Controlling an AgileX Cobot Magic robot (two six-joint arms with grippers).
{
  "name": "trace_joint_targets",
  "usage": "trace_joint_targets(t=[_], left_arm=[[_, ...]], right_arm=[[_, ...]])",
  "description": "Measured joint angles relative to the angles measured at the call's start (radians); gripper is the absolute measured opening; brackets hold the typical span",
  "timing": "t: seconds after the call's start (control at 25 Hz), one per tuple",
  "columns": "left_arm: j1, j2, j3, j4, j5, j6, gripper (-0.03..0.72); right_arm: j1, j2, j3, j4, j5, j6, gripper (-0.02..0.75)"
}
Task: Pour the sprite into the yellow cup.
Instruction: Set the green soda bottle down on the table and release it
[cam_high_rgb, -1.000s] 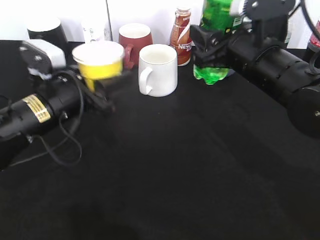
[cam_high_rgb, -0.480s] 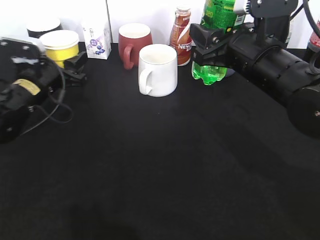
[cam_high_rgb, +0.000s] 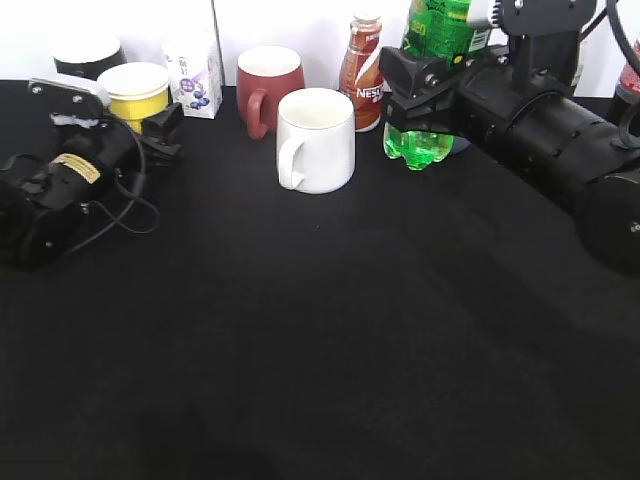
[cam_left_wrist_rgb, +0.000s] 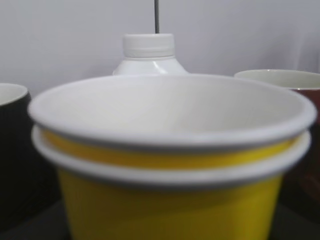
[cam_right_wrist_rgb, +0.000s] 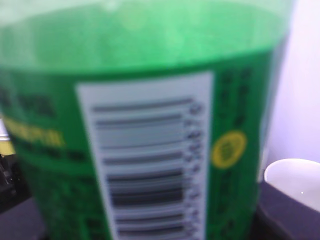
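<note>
Right gripper (cam_high_rgb: 420, 95) clamped on the sprite (cam_high_rgb: 432, 60), upright and clear of the surface (cam_high_rgb: 330, 330) at back right; left gripper (cam_high_rgb: 150, 130) at the yellow cup (cam_high_rgb: 135, 92), back left, grip state unreadable. Judged mid-transfer: bottle and cup are well apart, the cup carried away and being set down. White mug (cam_high_rgb: 315, 140), red mug (cam_high_rgb: 268, 85) and brown bottle (cam_high_rgb: 360, 70) stand between.

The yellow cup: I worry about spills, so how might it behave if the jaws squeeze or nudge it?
The yellow cup looks like two thin nested cups, so probably light and easily crushed. Empty inside, it would likely slide or tip. Its tapered shape may slip upward from a pinch.
</note>
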Motion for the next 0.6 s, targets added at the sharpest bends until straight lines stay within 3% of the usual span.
trace_joint_targets(t=[0.52,0.6], left_arm=[[0.023,0.035,-0.001,0.003,0.025,0.0,0.44],[0.023,0.035,-0.001,0.003,0.03,0.0,0.467]], right_arm=[[0.0,0.0,0.0,0.0,-0.001,0.0,0.458],[0.0,0.0,0.0,0.0,-0.001,0.0,0.458]])
